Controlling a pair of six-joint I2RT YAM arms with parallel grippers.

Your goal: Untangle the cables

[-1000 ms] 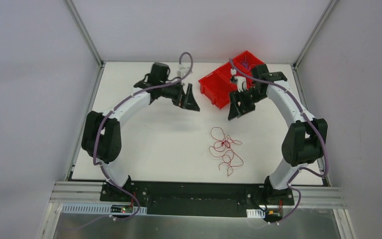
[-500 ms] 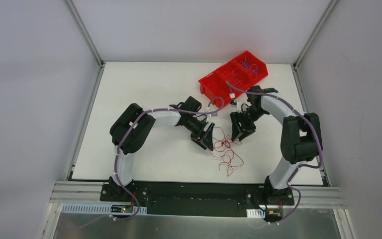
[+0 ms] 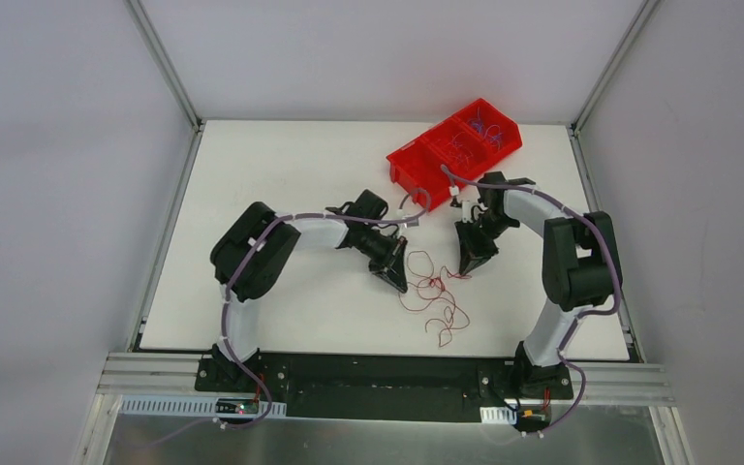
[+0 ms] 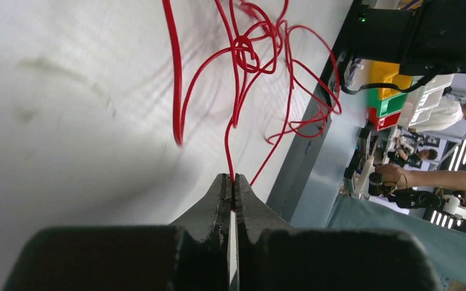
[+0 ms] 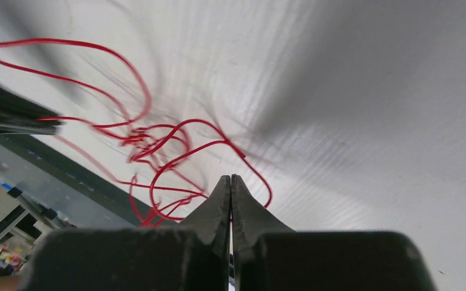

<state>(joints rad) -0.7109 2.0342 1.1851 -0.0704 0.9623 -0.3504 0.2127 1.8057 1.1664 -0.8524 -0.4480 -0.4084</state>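
The cables [image 3: 433,287] are a tangle of thin red wires on the white table [image 3: 281,184], between the two grippers. In the left wrist view my left gripper [image 4: 233,177] is shut on one red cable [image 4: 230,130], which runs up from the tips into the knot [image 4: 249,51]. From above, the left gripper [image 3: 399,283] is at the tangle's left edge. My right gripper [image 3: 467,268] is at the tangle's upper right. Its jaws [image 5: 230,177] are shut, with a red loop [image 5: 266,182] curving behind the right finger and a sliver of red between the jaws.
Red bins [image 3: 426,172] stand at the back right of the table, just behind the right arm, with small wires inside. The table's black front rail [image 3: 387,373] runs along the near edge, close to the tangle's lowest loops [image 3: 446,334].
Both arms swung in from the back of the table to the tangle. Both grippers went from open to shut, and the left end of the tangle has shifted slightly.
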